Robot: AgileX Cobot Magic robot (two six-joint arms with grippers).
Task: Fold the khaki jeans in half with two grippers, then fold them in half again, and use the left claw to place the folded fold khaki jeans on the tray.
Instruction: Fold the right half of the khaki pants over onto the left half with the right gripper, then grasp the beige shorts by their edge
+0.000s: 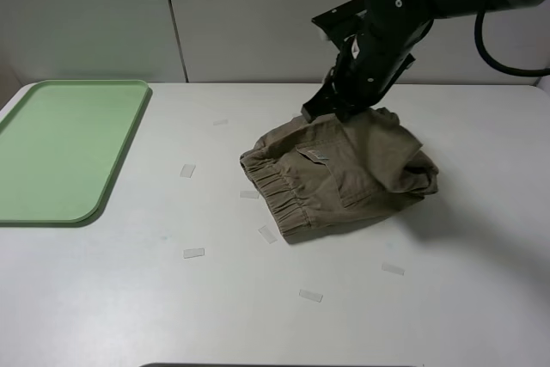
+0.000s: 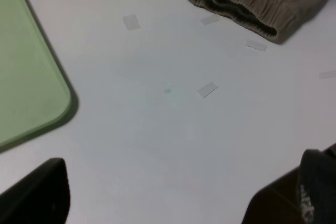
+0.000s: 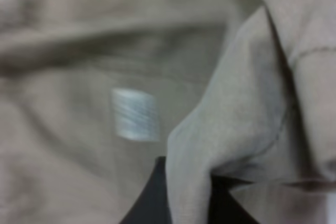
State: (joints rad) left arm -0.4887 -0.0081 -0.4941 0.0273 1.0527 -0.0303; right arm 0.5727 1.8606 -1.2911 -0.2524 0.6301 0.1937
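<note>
Khaki jeans (image 1: 344, 169) lie bunched right of centre on the counter (image 1: 172, 298), with the elastic waistband (image 1: 275, 191) facing near left. They are well apart from the tray (image 1: 69, 152) at far left. Right end effector (image 1: 331, 111) sits at the garment's far edge; its wrist view shows a ridge of cloth pinched between the dark jaws. Left end effector (image 2: 178, 200) hangs with jaws apart and empty over bare counter, near-left of the garment and clear of it. Judgement: the fold looks lumpy. The left should take a matching edge so both carry the cloth over evenly, kept low, and let go only once it lies flat.
</note>
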